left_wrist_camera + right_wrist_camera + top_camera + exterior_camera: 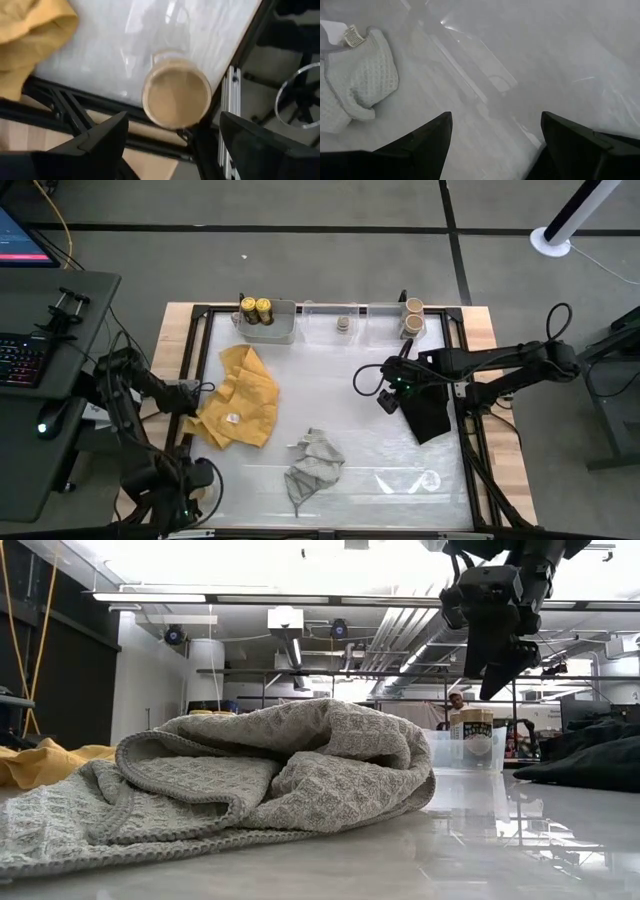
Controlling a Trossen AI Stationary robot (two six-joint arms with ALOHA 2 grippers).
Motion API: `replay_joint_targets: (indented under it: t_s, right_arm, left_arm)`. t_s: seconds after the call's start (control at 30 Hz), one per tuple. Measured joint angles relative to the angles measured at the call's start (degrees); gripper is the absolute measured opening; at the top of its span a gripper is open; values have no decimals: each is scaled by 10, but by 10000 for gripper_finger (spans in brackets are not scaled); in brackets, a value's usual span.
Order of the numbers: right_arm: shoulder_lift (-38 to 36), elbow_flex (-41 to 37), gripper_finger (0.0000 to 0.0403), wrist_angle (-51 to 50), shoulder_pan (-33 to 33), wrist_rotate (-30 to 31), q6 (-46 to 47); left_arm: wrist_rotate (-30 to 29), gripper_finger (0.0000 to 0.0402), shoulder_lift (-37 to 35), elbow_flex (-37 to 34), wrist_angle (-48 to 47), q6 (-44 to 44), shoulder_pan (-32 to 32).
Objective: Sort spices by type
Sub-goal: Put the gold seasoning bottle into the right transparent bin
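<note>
One tan jar with a pale top (pixel 176 97) stands upright on the table by its left frame rail, next to the yellow cloth (pixel 240 395). My left gripper (pixel 172 145) hovers above it, open, one finger to each side, touching nothing; in the high view it (pixel 190 396) hides part of the jar. Two dark jars with yellow tops (pixel 256 309) stand in the grey bin. A tiny clear jar (pixel 343 323) and two tan jars (pixel 412 315) stand in the clear bins at the far edge. My right gripper (pixel 388 397) hangs open and empty above mid-table, by the black cloth (pixel 430 410).
A crumpled grey cloth (pixel 314 465) lies near the table's near edge and fills the low view's foreground (pixel 250 780). The black cloth lies under the right arm. The dark frame rail (pixel 75 100) runs close beside the tan jar. Bare table lies between the cloths.
</note>
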Motion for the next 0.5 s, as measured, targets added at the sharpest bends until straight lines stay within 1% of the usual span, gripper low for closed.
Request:
replay_joint_targets:
  t_s: [0.1, 0.17, 0.37, 0.5]
  right_arm:
    - [0, 0, 300, 0, 0, 0, 0]
    - [0, 0, 300, 0, 0, 0, 0]
    - [0, 0, 300, 0, 0, 1, 0]
    - [0, 0, 300, 0, 0, 16, 0]
  left_arm:
    - [-34, 300, 2, 0, -2, -14, -8]
    - [-46, 300, 2, 0, 0, -25, -11]
    - [-48, 300, 2, -1, 25, -25, -27]
    - [-50, 300, 2, -17, 40, -35, -33]
